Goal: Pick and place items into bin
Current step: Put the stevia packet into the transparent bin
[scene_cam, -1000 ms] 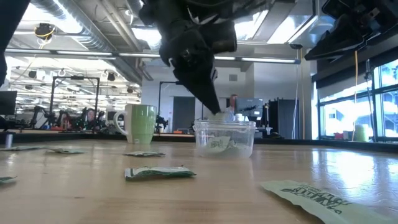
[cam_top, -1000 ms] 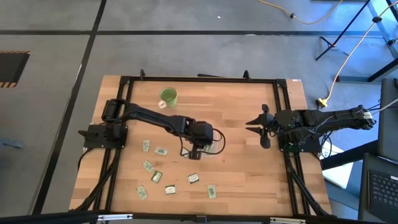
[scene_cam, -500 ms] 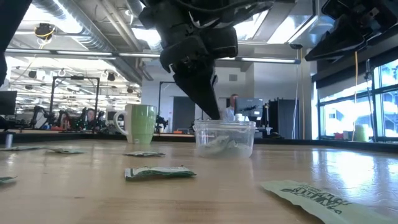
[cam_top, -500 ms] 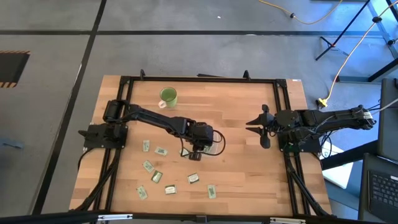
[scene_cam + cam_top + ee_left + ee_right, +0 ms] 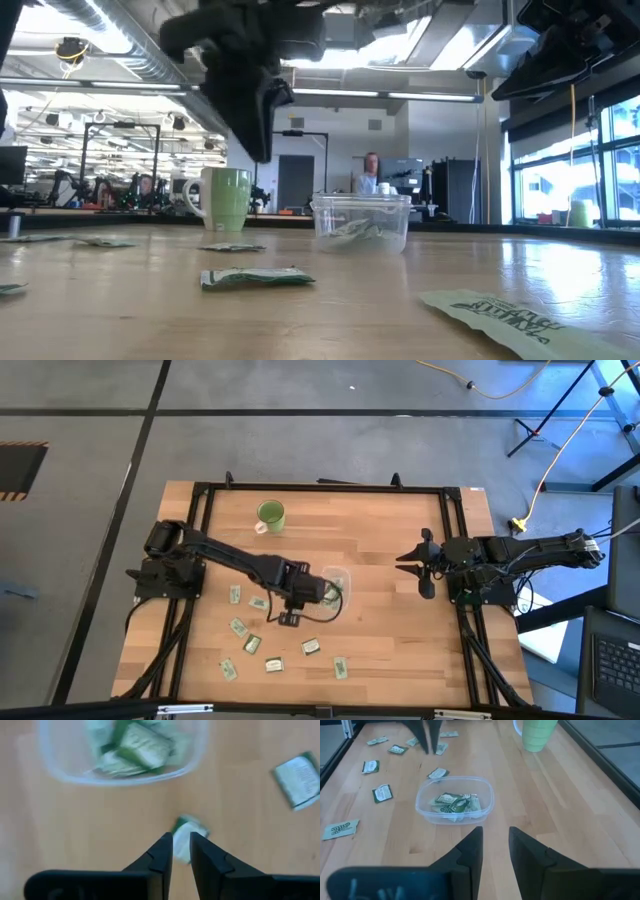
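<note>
Since the previous frame, we see the left gripper (image 5: 181, 851) has withdrawn from the bin (image 5: 334, 586); its fingers stand slightly parted, empty, above a packet (image 5: 186, 834) beside the bin. The right gripper (image 5: 418, 561), parted and empty, waits well apart from the bin.

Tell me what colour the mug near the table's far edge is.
The mug is light green, seen most clearly in the right wrist view.
</note>
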### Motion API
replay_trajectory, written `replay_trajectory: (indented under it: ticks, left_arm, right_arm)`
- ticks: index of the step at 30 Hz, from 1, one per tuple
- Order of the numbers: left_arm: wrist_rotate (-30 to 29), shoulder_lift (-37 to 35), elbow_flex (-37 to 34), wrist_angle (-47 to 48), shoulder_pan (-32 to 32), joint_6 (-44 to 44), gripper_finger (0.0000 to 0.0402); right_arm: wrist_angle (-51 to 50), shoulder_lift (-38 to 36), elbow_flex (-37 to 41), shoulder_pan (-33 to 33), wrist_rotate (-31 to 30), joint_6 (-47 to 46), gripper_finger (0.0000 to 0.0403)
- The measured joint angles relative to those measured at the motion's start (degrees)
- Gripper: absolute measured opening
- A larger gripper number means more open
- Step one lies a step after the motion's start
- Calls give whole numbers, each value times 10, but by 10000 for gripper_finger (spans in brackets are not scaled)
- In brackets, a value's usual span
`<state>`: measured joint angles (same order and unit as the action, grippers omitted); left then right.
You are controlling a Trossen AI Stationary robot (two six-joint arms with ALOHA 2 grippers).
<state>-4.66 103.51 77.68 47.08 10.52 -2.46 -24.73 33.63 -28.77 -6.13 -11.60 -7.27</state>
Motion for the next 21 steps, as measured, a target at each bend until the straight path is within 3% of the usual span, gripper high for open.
replay_trajectory:
  ticks: [8, 16, 21]
  left_arm:
    - [8, 3, -94, -116, 14, -36, 81]
    - [12, 3, -139, -204, -3, -49, 84]
    - [17, 16, -143, -204, -2, -45, 83]
  right_arm:
    - [2, 0, 0, 0, 0, -1, 97]
    - [2, 0, 0, 0, 0, -17, 97]
    - [3, 0, 0, 0, 0, -16, 97]
